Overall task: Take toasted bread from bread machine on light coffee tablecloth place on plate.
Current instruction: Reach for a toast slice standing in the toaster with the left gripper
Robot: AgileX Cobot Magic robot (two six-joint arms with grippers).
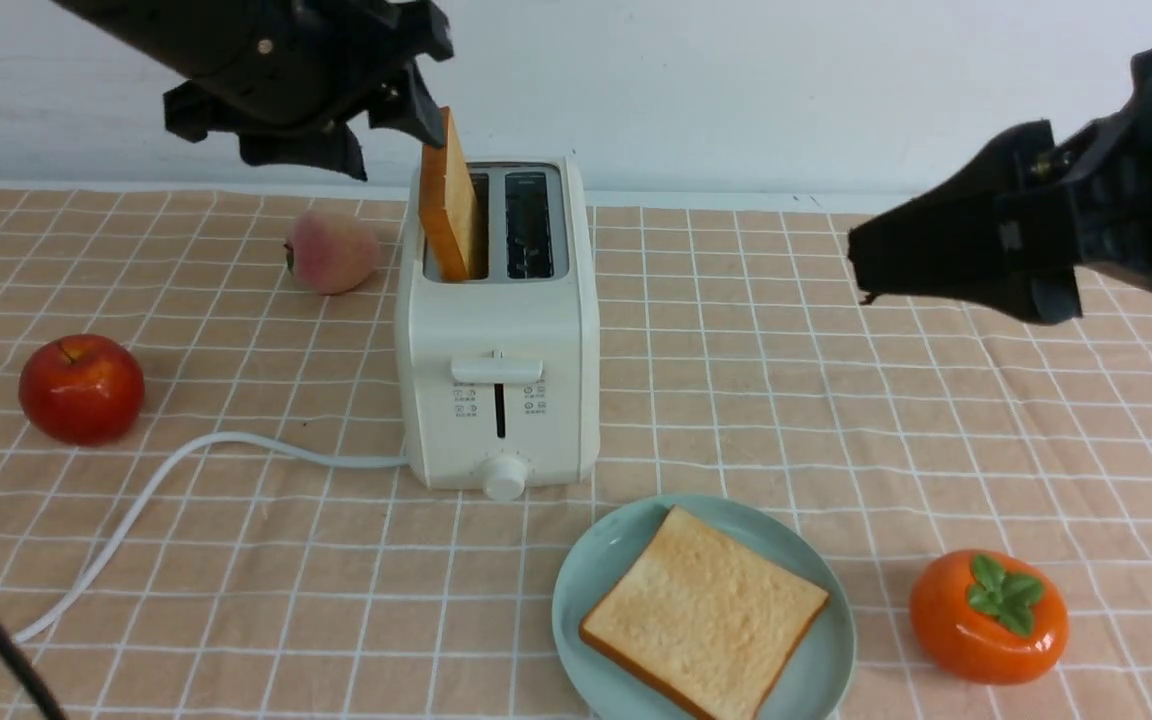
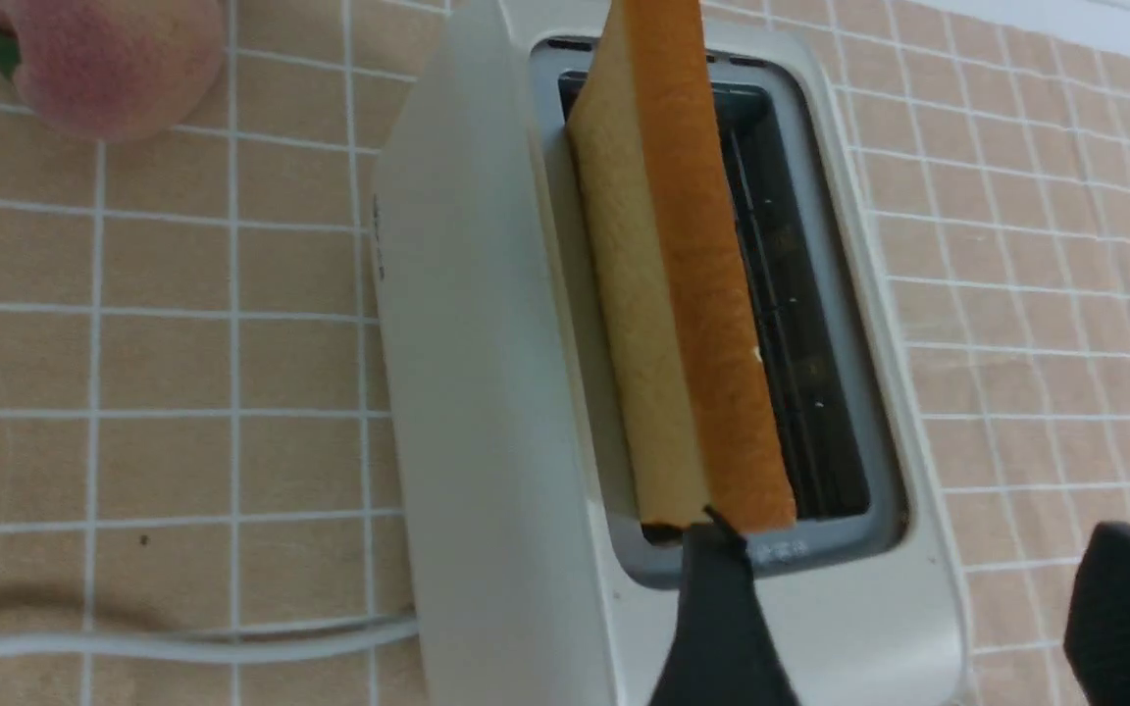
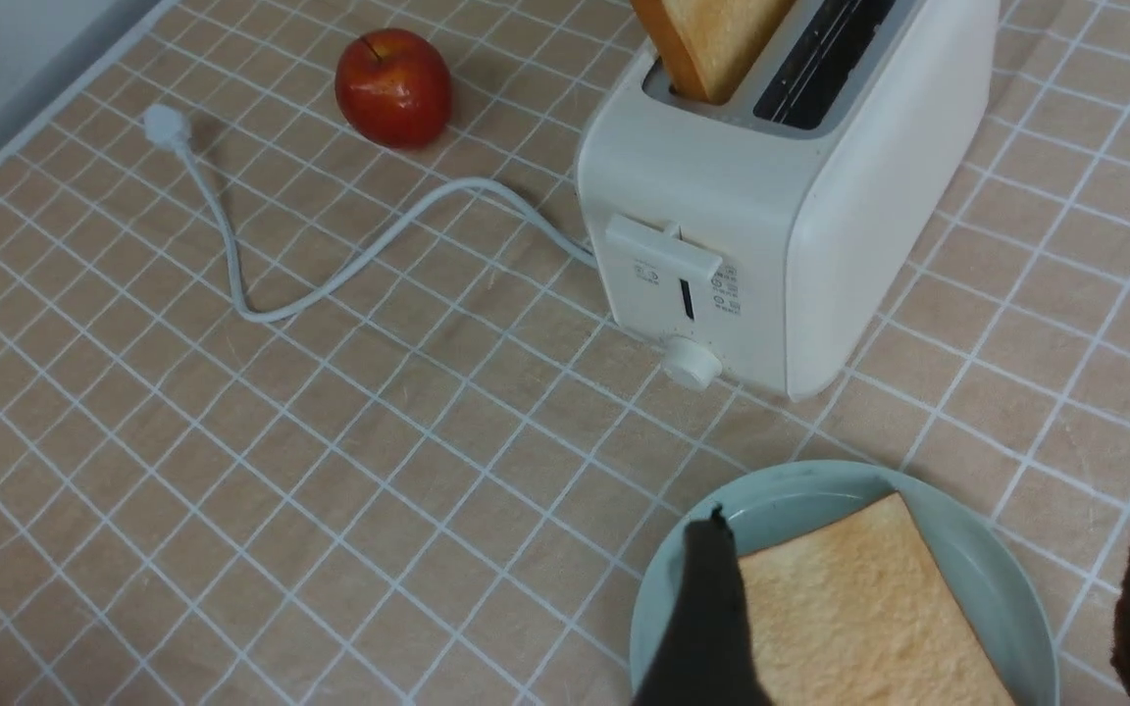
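toast, two slices: one in toaster, one on plate.
standing slice (image 1: 451, 195) leans in the left slot of the toaster (image 1: 496, 330), upper centre of the front view, top half clear of the slot. left gripper (image 2: 908, 549), upper left, jaws spread wide, one fingertip (image 2: 712, 579) touching the slice's top edge, nothing gripped. flat slice (image 1: 701, 610) lies on the plate (image 1: 586, 580), lower centre, on the cloth (image 1: 786, 380). right gripper (image 3: 938, 515), right edge, jaws apart, empty, held off the cloth. apple (image 1: 81, 388) left, peach (image 1: 331, 250) beside toaster, persimmon (image 1: 986, 615) lower right.
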